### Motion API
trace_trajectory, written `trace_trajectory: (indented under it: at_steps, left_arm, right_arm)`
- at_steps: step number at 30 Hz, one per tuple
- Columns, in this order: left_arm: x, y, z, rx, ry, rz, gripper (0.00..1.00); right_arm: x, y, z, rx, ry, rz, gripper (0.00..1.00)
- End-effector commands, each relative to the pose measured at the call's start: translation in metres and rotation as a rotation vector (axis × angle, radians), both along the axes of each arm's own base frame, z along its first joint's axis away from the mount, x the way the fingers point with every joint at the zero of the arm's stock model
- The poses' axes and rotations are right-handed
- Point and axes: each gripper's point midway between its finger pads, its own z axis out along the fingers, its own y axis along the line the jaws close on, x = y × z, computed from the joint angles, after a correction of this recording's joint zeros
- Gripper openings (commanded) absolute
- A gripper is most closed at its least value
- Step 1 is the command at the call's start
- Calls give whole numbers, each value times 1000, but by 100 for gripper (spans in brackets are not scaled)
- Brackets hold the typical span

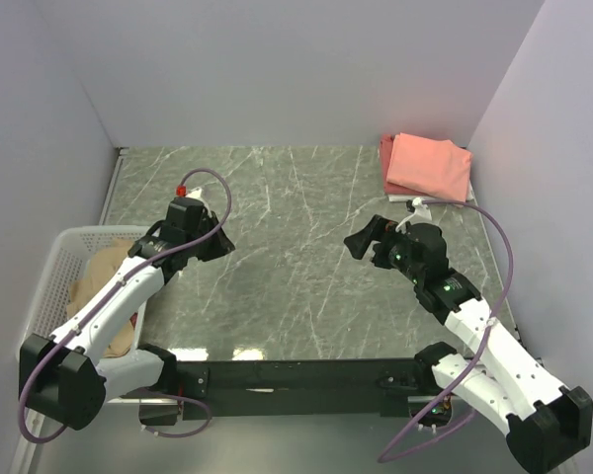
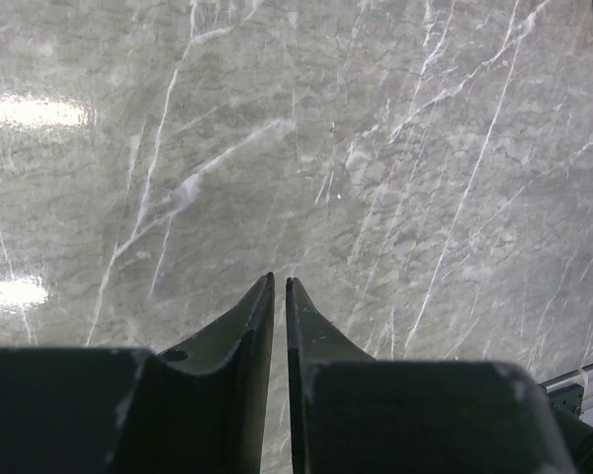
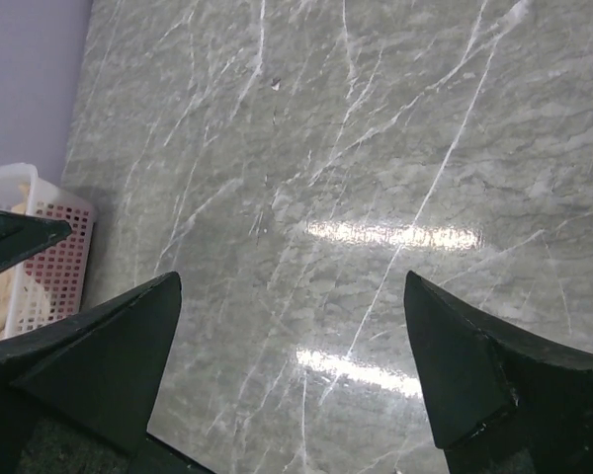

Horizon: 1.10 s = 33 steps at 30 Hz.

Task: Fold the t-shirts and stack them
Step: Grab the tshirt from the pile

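A folded salmon-pink t-shirt lies on a darker red one at the table's far right corner. A tan t-shirt lies crumpled in the white basket at the left. My left gripper is shut and empty above the marble table left of centre; in the left wrist view its jaws nearly touch. My right gripper is open and empty above the table right of centre; in the right wrist view its jaws stand wide apart over bare marble.
The grey marble table is walled by pale panels at the back and sides. The basket also shows at the left edge of the right wrist view. A black rail runs along the near edge between the arm bases.
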Motion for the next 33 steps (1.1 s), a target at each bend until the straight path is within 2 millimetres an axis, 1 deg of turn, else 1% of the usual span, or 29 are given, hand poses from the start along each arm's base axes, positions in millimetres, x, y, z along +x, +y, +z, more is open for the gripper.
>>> trace_trajectory:
  at_steps: [1, 5, 7, 8, 9, 10, 11, 12, 13, 14, 15, 16, 17, 18, 19, 20, 21, 22, 23, 24, 25, 26, 27, 29, 32, 33]
  left_arm:
    - [7, 1, 18, -20, -71, 15, 17]
    - [10, 4, 23, -12, -77, 43, 19]
    - [11, 8, 22, 4, -64, 70, 21]
    - [16, 14, 27, 21, -75, 104, 25]
    - [19, 19, 26, 32, -65, 147, 30]
    - [18, 26, 24, 54, -42, 181, 34]
    - [22, 31, 33, 55, -53, 214, 38]
    - [25, 45, 33, 89, -50, 282, 41]
    - [26, 57, 38, 86, -37, 350, 45]
    - [26, 66, 41, 92, -34, 393, 57]
    - [27, 78, 46, 104, -45, 446, 61]
    - [29, 96, 50, 105, -50, 523, 62]
    - [25, 110, 49, 124, -35, 574, 63]
    - [23, 126, 53, 131, -43, 646, 64]
    - [20, 151, 53, 143, -33, 732, 66]
    - [13, 166, 53, 156, -23, 788, 68]
    - [8, 182, 53, 163, -18, 855, 68]
    - [0, 209, 49, 186, -2, 954, 72]
    - [-5, 221, 47, 188, 3, 999, 78]
    - [-10, 232, 42, 191, 22, 1041, 81]
    - [-21, 252, 32, 196, 55, 1114, 82]
    - [-25, 260, 26, 198, 71, 1148, 82]
    - [-32, 275, 20, 196, 89, 1208, 82]
    - [-42, 286, 3, 214, 141, 1259, 82]
    - [-56, 300, -15, 228, 198, 1348, 83]
    - [-59, 303, -19, 228, 206, 1378, 85]
  right_arm:
    - [3, -4, 27, -10, -76, -4, 100]
    - [0, -7, 23, -29, -78, 0, 100]
    - [-1, -9, 23, -41, -78, -2, 100]
    - [-2, -10, 20, -52, -70, -2, 100]
    - [-3, -10, 21, -56, -72, 1, 100]
    - [-3, -10, 21, -59, -68, 4, 100]
    - [-4, -10, 19, -70, -65, 14, 100]
    - [-5, -10, 19, -71, -67, 18, 100]
    - [-6, -9, 18, -71, -66, 26, 100]
    - [-8, -8, 17, -71, -65, 36, 100]
    - [-9, -8, 17, -70, -67, 41, 100]
    - [-10, -6, 18, -62, -72, 52, 100]
    - [-11, -5, 16, -61, -71, 60, 100]
    - [-12, -4, 15, -60, -69, 64, 100]
    - [-13, -4, 11, -64, -63, 69, 100]
    - [-13, -3, 10, -66, -61, 80, 100]
    - [-14, -3, 6, -68, -52, 83, 100]
    - [-14, -2, 4, -68, -47, 86, 100]
    - [-16, 0, 2, -63, -39, 100, 100]
    - [-17, 2, 0, -62, -33, 110, 100]
    - [-17, 3, -1, -54, -34, 116, 100]
    - [-18, 4, -2, -51, -28, 120, 100]
    - [-19, 6, -4, -48, -24, 130, 100]
    - [-20, 6, -6, -51, -17, 131, 100]
    - [-21, 5, -6, -51, -19, 132, 100]
    - [-21, 5, -6, -50, -17, 133, 100]
